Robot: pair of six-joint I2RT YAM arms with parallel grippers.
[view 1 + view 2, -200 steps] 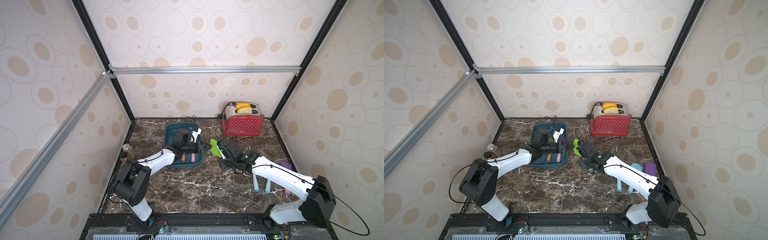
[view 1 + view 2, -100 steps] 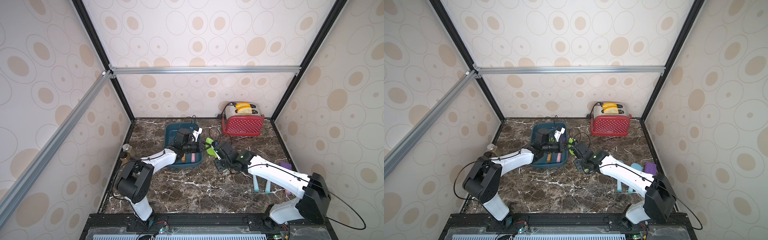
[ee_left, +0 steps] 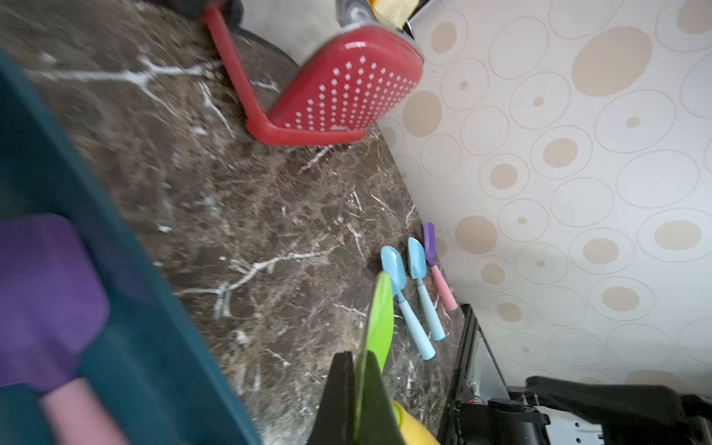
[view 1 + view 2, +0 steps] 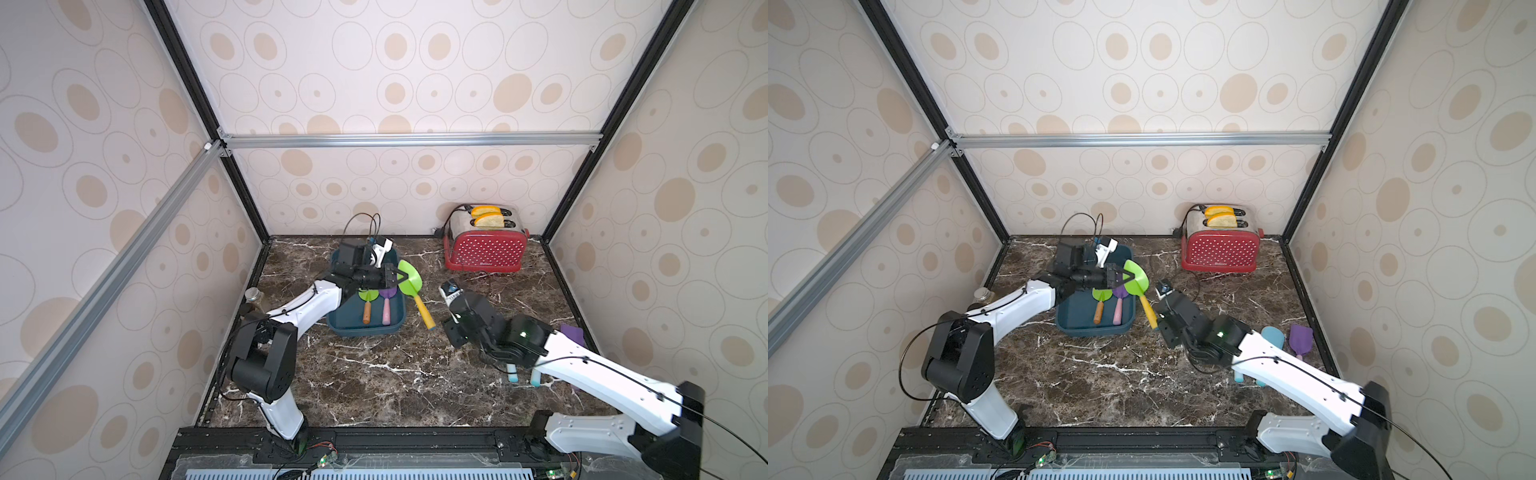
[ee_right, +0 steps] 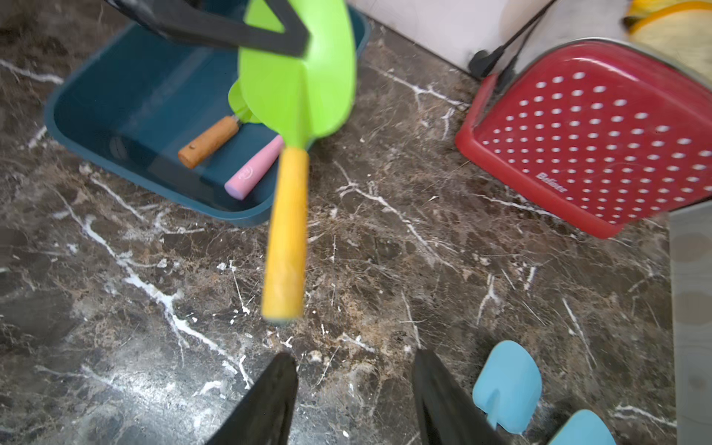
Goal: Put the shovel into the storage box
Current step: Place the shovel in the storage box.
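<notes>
Two shovels (image 4: 366, 311) inside storage box (image 4: 360, 332), toaster (image 4: 484, 251) nearby

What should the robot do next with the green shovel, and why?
Probably swing the left arm a little leftward, so the green shovel hangs over the storage box, then lower it. The left jaws are shut on its blade, the right jaws stand open and apart from it, and its yellow handle hangs outside the box's rim.
</notes>
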